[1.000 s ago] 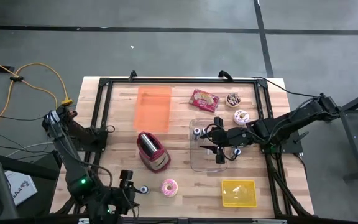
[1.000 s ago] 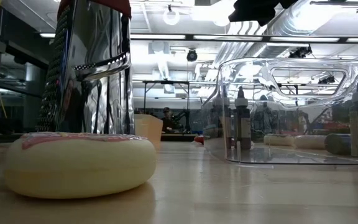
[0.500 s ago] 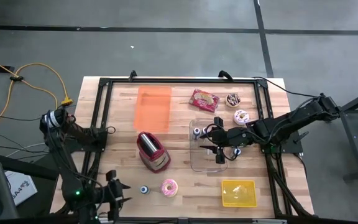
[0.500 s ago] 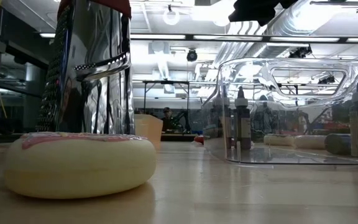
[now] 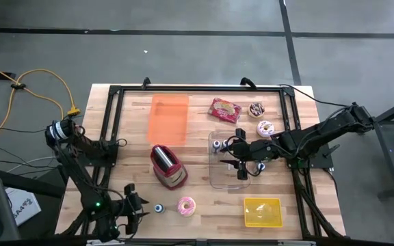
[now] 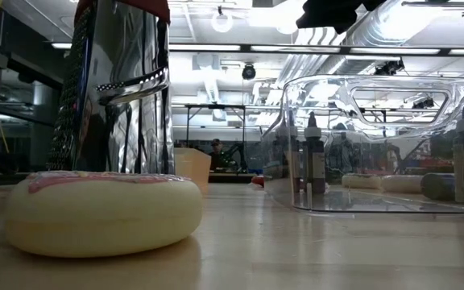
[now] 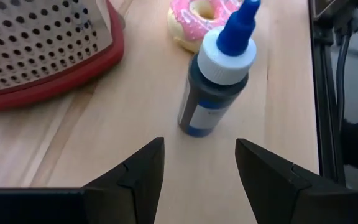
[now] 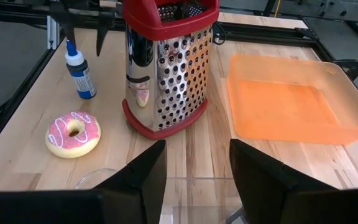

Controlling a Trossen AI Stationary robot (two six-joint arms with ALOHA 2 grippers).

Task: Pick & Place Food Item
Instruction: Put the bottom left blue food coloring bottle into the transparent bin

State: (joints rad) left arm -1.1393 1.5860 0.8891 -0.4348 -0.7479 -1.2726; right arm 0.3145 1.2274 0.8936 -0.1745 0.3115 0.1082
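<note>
The left gripper (image 7: 199,165), fingers partly open, faces a small bottle (image 7: 216,78) with the pink donut (image 7: 197,22) just behind at 12 o'clock; the donut looks light and soft, best pinched across its ring.

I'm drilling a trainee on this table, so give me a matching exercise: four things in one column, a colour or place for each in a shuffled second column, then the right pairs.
Things:
1. grater
2. small bottle
3. orange tray
4. yellow container

Descriptions:
A. blue cap, standing upright beside the pink donut
B. empty, at the table's far side
C. perforated metal with red trim
D. near edge, on the right arm's side

Pairs: 1-C, 2-A, 3-B, 4-D
</note>
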